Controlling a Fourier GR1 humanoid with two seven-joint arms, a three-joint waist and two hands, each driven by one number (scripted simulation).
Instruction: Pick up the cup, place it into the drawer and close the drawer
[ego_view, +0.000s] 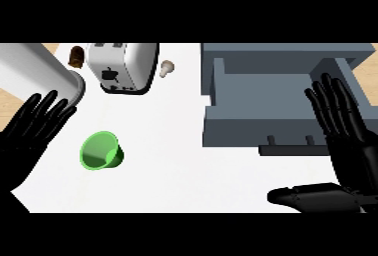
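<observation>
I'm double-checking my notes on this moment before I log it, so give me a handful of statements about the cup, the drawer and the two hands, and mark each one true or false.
1. The green cup is already inside the drawer. False: it is on the white counter, left of the drawer.
2. The drawer is open. True.
3. The right hand is curled round the cup. False: it is open with straight fingers at the drawer's right side and holds nothing.
4. The left hand is open, at the view's left edge. True.
5. A toaster stands farther back on the counter than the cup. True.
</observation>
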